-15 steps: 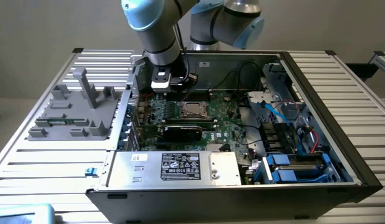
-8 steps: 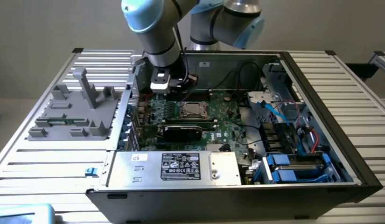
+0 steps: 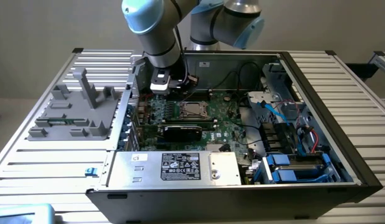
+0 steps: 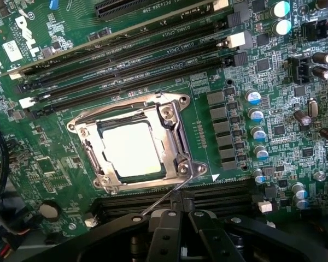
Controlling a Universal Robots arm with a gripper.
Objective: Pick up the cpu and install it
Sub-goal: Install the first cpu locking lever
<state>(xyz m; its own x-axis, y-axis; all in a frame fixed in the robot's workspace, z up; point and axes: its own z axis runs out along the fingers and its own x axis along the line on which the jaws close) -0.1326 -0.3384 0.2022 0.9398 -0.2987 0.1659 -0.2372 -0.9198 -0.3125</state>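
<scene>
Sitting flat in the metal-framed socket (image 4: 174, 121) on the green motherboard (image 4: 54, 164), the shiny silver square cpu (image 4: 132, 148) faces up. The black gripper (image 4: 180, 214) hovers just beside the socket, jaws closed, seemingly holding nothing.

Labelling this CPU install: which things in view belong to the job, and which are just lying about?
Job: cpu, seated in the metal-framed socket; gripper, shut.
Lying about: graphics card; power supply; memory slots; grey plastic fixture; blue drive caddies.

Edges of the cpu (image 4: 132, 148) beneath the metal socket frame (image 4: 174, 136)
</scene>
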